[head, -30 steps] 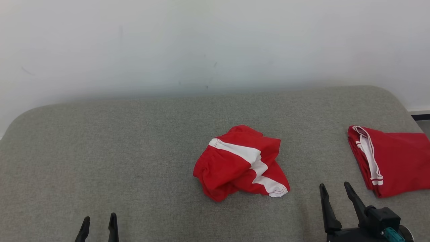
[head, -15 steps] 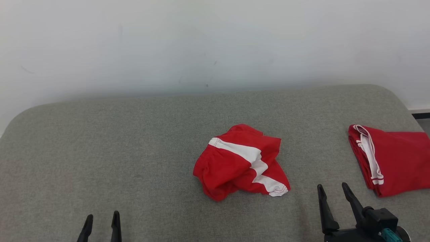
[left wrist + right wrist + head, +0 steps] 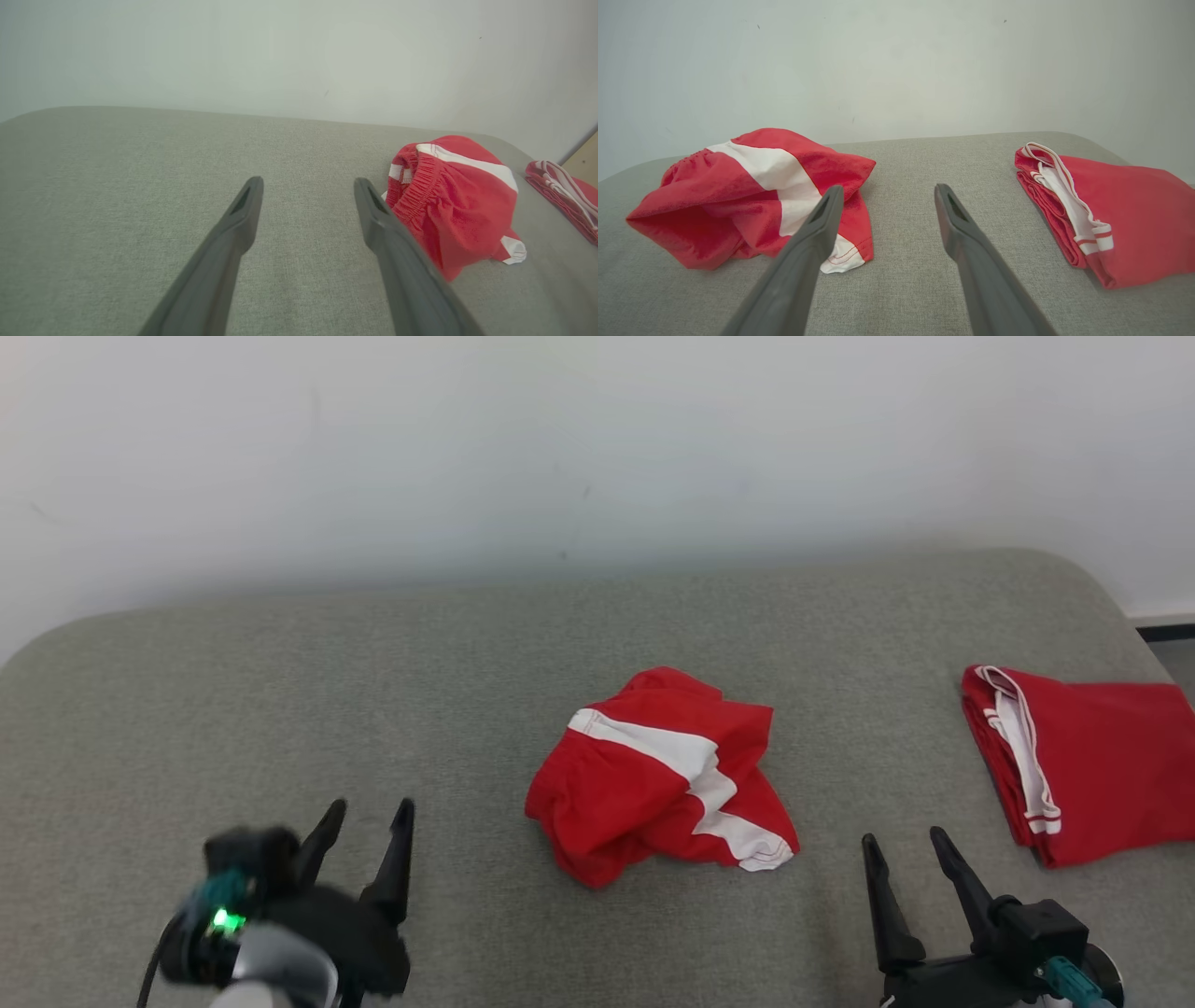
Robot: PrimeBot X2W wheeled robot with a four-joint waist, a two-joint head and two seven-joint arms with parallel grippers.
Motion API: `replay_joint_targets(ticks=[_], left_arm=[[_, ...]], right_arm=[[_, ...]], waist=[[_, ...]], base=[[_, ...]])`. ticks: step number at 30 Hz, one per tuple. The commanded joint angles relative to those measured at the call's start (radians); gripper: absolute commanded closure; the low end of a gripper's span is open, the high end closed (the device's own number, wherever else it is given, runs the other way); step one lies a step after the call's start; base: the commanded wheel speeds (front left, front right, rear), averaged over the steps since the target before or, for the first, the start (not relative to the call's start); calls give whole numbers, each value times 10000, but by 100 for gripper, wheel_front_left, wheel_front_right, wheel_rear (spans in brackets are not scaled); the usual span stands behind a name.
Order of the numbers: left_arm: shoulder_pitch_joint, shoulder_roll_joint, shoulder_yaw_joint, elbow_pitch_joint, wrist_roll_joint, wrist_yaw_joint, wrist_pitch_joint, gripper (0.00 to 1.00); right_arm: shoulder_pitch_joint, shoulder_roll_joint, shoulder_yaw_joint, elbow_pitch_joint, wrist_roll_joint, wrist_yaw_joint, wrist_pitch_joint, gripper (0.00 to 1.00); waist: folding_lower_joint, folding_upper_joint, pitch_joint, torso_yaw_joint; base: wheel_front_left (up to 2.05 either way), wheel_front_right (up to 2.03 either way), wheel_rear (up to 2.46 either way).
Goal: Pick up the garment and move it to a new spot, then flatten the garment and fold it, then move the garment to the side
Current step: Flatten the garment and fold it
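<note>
1. Pale wall [image 3: 597, 448] runs behind a grey fabric-covered desk [image 3: 280, 691] with rounded far corners.
2. Mid-desk lies the crumpled red garment [image 3: 653, 775] with a white stripe, bunched in a heap and held by nothing.
3. At the right edge lies a folded red garment [image 3: 1102, 756], flat, well apart from the heap.
4. Left claw [image 3: 372, 805] hovers near left of the heap, spread wide and empty.
5. Right claw [image 3: 904, 837] sits near right, between the two garments, also spread wide and empty.
</note>
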Motion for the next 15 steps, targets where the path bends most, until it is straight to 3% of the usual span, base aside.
replay_joint_targets(ticks=[1,2,11,15], left_arm=[[-865,10,-188,456,-247,-70,912,0],[-865,10,-188,456,-247,-70,912,0],[-3656,-232,-361,2244,-1560,71,4252,0],[-4321,-297,-460,2699,-1825,265,5033,0]], right_arm=[[-106,8,139,-37,-6,-24,-7,0],[-106,8,139,-37,-6,-24,-7,0],[-518,-44,648,-53,97,-24,44,0],[-728,-60,903,-5,154,-24,37,0]], waist=[[0,-1,193,-309],[0,-1,193,-309],[0,-1,845,-1319],[0,-1,1132,-1755]], base=[[0,0,0],[0,0,0],[0,0,0],[0,0,0]])
